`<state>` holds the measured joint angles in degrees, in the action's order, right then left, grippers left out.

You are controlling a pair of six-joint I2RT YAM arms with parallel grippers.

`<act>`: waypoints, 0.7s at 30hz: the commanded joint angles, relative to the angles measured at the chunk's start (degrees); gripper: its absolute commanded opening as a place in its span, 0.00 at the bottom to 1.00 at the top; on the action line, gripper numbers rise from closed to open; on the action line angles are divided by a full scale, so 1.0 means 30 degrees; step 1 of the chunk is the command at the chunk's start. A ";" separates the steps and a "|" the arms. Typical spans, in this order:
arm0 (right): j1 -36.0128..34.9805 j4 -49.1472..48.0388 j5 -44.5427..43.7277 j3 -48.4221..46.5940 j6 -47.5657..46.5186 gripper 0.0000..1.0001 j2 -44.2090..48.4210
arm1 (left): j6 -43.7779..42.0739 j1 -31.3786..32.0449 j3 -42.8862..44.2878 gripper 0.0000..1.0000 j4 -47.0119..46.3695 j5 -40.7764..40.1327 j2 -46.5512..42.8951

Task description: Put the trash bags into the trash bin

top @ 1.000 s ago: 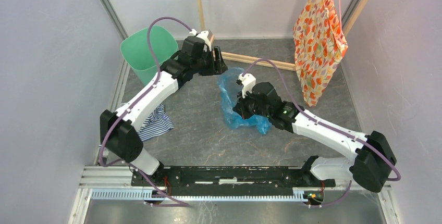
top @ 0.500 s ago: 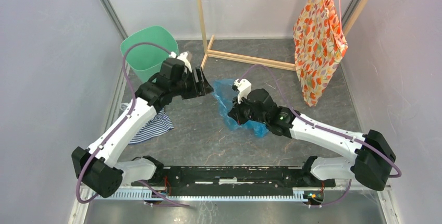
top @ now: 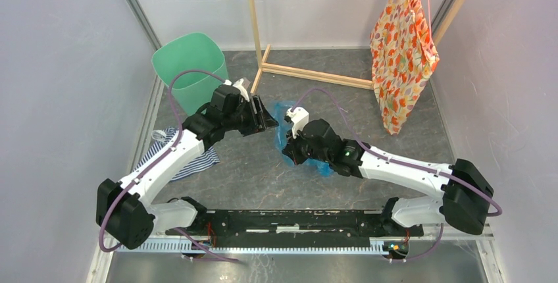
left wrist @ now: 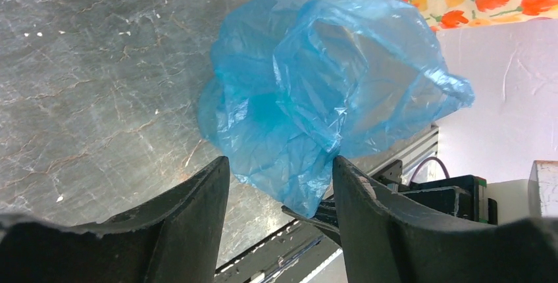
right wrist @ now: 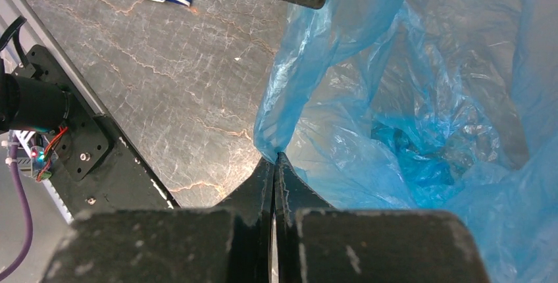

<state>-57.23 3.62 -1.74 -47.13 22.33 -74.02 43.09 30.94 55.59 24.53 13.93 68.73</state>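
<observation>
Centrally on the dark stone-patterned table (top: 263,178) lies the trash bag (top: 283,113), a crumpled translucent blue film, part of it puffed up off the surface. The right gripper (right wrist: 274,164) is clenched on a fold of the bag's edge, its jaws pressed together with the thin plastic pinched between them, and the right wrist covers much of the bag from above. Just to the bag's left, the left gripper (left wrist: 279,168) points at it with jaws apart and nothing clamped; the bag sits just ahead of its fingertips. The trash bin (top: 187,56) stands at the far left corner, upright and well apart from the bag, and the left arm's wrist and purple cable lie between the two. A wooden frame (top: 309,74) has its foot on the table just behind the bag. A blue-and-white striped cloth (top: 197,158) lies under the left forearm near the left edge. An orange floral fabric (top: 401,52) hangs at the far right, clear of both arms.
</observation>
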 commanded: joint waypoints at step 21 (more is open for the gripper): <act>-0.0813 0.2248 -0.1728 -0.2701 -0.0495 0.36 0.0301 | -0.1148 0.1026 0.0613 0.03 -0.0087 -0.3293 0.1760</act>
<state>-59.00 7.70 -4.49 -53.41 21.87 -76.73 42.44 33.93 55.11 23.99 9.37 72.29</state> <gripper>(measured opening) 0.226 0.101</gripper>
